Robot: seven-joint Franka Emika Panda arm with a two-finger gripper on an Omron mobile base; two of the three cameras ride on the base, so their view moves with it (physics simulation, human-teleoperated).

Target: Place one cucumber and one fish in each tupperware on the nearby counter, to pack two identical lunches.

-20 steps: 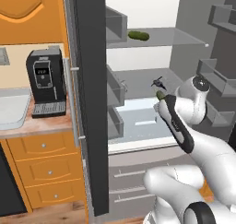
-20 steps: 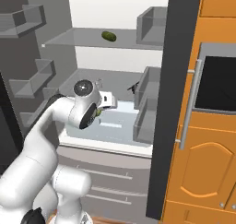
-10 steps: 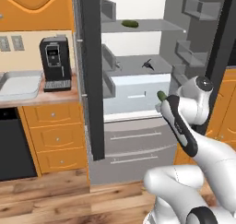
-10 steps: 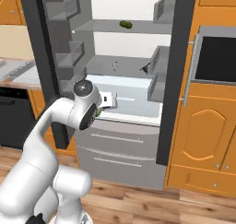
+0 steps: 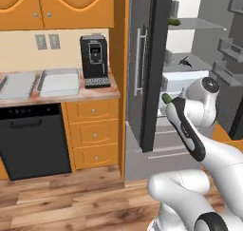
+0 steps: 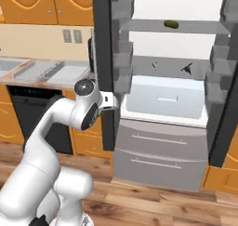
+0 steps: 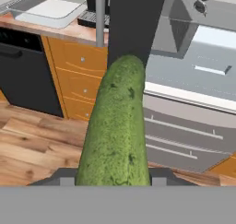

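My gripper [image 7: 115,177] is shut on a dark green cucumber [image 7: 117,126], which stands up large in the hand view and hides the fingertips. Its tip [image 5: 166,98] sticks out of the hand in front of the open fridge, and a sliver of green [image 6: 101,113] shows under the wrist. Another cucumber [image 6: 170,23] lies on the fridge's upper shelf. A dark fish [image 6: 187,68] rests on the shelf below it. Two pale grey tupperware trays [image 5: 59,80] [image 5: 16,85] sit side by side on the counter [image 5: 57,96] to the left.
A black coffee machine [image 5: 95,61] stands on the counter between the trays and the fridge. The dark fridge door edge [image 5: 154,68] rises close to the left of my hand. A black dishwasher front [image 5: 33,139] and orange drawers [image 5: 92,132] sit under the counter.
The base has driven back and turned left, so the whole picture shifted: the fridge slid right and the counter with the trays came into view. The cucumber stays in my grip.
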